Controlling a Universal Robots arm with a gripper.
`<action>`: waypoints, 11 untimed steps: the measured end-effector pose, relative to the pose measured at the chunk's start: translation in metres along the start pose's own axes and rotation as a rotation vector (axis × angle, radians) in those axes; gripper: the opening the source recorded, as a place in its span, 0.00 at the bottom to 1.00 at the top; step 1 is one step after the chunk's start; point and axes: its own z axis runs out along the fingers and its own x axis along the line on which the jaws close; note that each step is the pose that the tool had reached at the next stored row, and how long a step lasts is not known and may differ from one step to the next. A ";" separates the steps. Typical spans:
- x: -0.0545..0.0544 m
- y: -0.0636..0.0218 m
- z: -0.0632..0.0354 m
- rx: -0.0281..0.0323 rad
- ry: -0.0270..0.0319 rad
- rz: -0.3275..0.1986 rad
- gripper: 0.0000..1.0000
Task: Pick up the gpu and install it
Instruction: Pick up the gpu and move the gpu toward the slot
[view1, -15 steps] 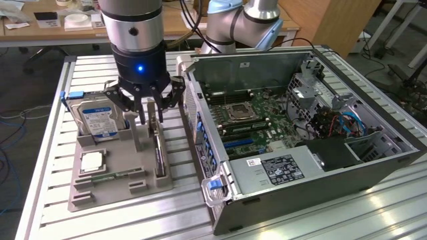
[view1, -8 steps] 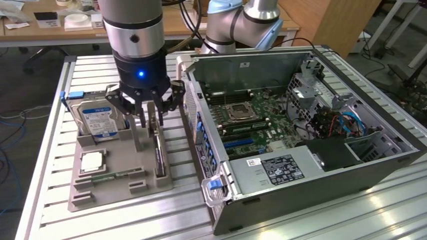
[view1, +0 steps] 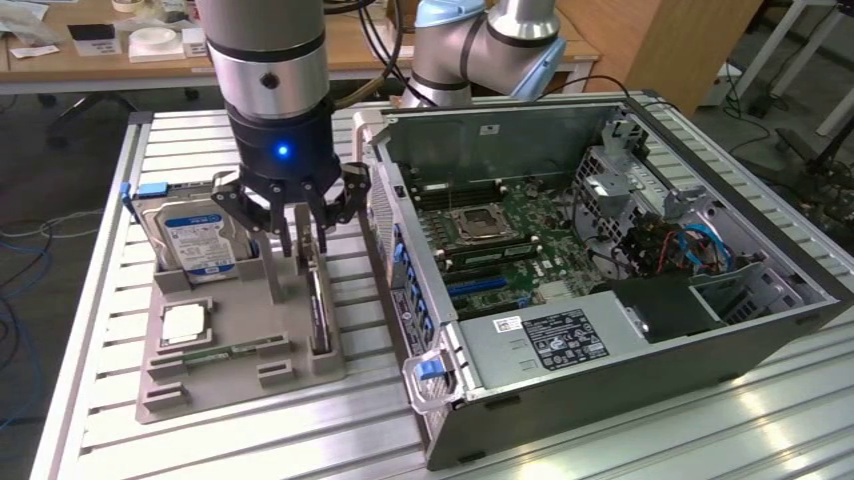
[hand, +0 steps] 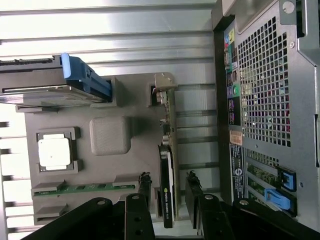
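The gpu (view1: 320, 320) stands on its long edge in a slot of the grey holder tray (view1: 240, 375), beside the open computer case (view1: 534, 345). My gripper (view1: 299, 262) hangs straight over it with the jaws open. In the wrist view the gpu (hand: 169, 130) shows edge-on, with a green board, a black cooler and a silver bracket at its far end. The gripper (hand: 169, 186) straddles it near the cooler end, and one black finger (hand: 145, 186) stands on each side with a small gap to the card.
On the tray (hand: 110, 100) stand a hard drive (view1: 198, 240) with a blue-white label, a silver processor (view1: 183, 322) and a thin memory stick (view1: 227, 350). The case lies on its side with the motherboard (view1: 514, 240) exposed. Its rear panel (hand: 270, 90) is close to the card.
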 end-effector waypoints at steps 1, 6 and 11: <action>0.000 0.0000 0.0007 -0.0001 -0.0001 0.000 0.42; 0.000 -0.0002 0.0038 0.0003 0.0003 0.000 0.42; 0.000 -0.0003 0.0047 0.0003 0.0003 0.000 0.42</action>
